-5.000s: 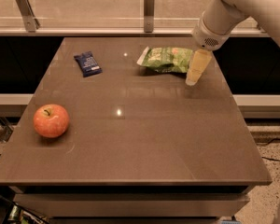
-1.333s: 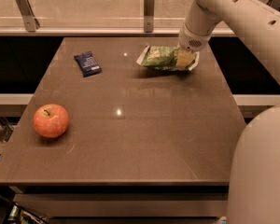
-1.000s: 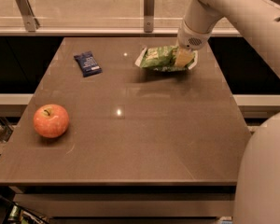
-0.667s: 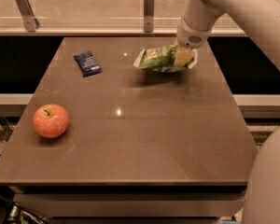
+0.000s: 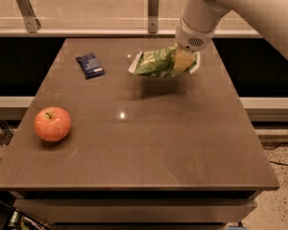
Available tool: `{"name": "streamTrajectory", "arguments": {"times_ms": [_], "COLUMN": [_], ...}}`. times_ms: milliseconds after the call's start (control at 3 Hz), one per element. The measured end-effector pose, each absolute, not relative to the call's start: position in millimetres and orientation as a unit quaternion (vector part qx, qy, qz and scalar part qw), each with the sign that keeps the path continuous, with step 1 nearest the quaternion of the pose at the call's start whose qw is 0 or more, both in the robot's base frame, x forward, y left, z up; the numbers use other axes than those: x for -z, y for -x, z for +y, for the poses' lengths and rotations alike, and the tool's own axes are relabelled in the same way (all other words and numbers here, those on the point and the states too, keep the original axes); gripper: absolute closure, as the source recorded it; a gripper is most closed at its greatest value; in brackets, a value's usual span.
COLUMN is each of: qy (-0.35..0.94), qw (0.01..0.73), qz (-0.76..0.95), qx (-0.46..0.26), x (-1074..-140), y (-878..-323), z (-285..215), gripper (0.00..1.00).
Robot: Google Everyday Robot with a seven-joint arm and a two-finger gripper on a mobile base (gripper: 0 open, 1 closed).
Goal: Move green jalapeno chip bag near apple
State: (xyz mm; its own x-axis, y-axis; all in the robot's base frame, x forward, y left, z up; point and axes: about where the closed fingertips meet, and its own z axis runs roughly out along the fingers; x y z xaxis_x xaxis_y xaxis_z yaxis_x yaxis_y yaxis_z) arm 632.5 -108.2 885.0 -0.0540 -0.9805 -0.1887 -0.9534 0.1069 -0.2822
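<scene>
Slippage is your risk — the gripper [image 5: 184, 61] is clenched on only the right end of the chip bag [image 5: 156, 63], held just above the far side of the table [image 5: 153, 143], well apart from the apple [image 5: 52, 123]; the crinkly foil may slide free, or the sagging end may drag across the blue packet [image 5: 90, 64]

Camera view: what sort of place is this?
Likely an office break area or lab, not a home: plain brown table against a glass rail with metal posts, speckled floor. Only snacks on show: apple, dark-blue packet, and green jalapeno chip bag, held by the gripper over the table's far side.
</scene>
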Motion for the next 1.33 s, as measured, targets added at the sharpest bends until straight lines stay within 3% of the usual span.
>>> {"name": "streamTrajectory", "arguments": {"times_ms": [1333], "qy": [0.654], "qw": [0.195], "qz": [0.727], "qx": [0.074], "x": [-902], "y": [-529], "z": [-64], "gripper": [1.00]}}
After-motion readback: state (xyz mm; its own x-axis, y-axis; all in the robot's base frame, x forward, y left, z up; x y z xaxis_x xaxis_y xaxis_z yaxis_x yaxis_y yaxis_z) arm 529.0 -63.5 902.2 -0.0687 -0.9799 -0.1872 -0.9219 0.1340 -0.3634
